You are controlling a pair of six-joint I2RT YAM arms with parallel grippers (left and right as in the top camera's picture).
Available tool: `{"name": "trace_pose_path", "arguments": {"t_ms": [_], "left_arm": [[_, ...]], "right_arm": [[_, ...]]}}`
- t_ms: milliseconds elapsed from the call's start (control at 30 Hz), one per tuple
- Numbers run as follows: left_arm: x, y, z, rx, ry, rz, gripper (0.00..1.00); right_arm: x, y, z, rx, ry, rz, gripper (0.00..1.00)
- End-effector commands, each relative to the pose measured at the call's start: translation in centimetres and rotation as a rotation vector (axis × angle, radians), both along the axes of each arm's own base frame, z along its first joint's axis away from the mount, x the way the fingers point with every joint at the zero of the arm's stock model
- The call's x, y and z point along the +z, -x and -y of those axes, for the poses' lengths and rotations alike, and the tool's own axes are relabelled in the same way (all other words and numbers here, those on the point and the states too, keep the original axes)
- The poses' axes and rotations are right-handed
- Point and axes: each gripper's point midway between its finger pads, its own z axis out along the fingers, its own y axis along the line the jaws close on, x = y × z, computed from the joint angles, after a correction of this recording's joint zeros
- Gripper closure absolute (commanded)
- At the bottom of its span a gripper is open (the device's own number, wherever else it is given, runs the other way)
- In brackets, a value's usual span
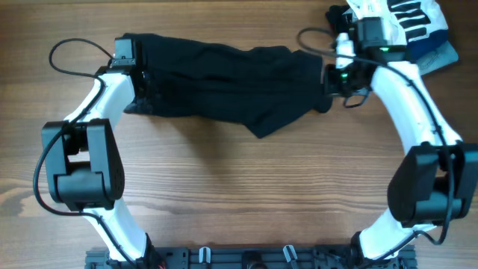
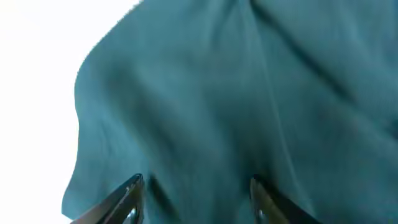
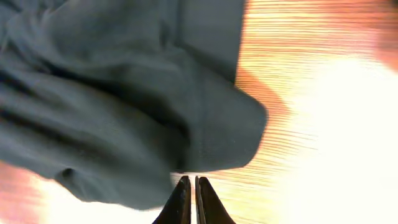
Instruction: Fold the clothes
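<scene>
1. Black clothes (image 1: 224, 82) spread on the wooden table (image 1: 239, 187) across the upper middle of the overhead frame, long axis left to right.
2. One gripper at each end, neither nearer.
3. Left gripper (image 2: 196, 200) over the left end: jaws apart, fabric ahead of the gap, no clamp evident.
4. Right gripper (image 3: 189, 186) at the right end: jaws pressed together, tips above the table, just clear of the hem.
5. Probably next: grasp both ends to fold.

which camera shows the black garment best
Overhead: it shows the whole black garment, spread sideways across the table. Both wrist views show only close, blurred patches of its folds.
</scene>
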Motion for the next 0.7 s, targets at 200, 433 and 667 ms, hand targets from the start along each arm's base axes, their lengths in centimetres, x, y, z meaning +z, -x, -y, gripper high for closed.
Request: {"name": "trace_pose_path", "arguments": {"t_ms": [200, 433, 667], "left_arm": [[-0.4, -1.2, 0.0, 0.023, 0.013, 0.038, 0.47], [-2.2, 0.0, 0.9, 0.005, 0.038, -0.033, 0.68], [-0.7, 1.1, 0.0, 0.02, 0.029, -0.055, 0.96]], "right_arm": [[-0.2, -0.3, 0.1, -0.008, -0.045, -0.002, 0.96], [-0.1, -0.3, -0.3, -0.001, -0.066, -0.002, 0.96], [0.1, 0.0, -1.1, 0.013, -0.111, -0.013, 0.96]]}}
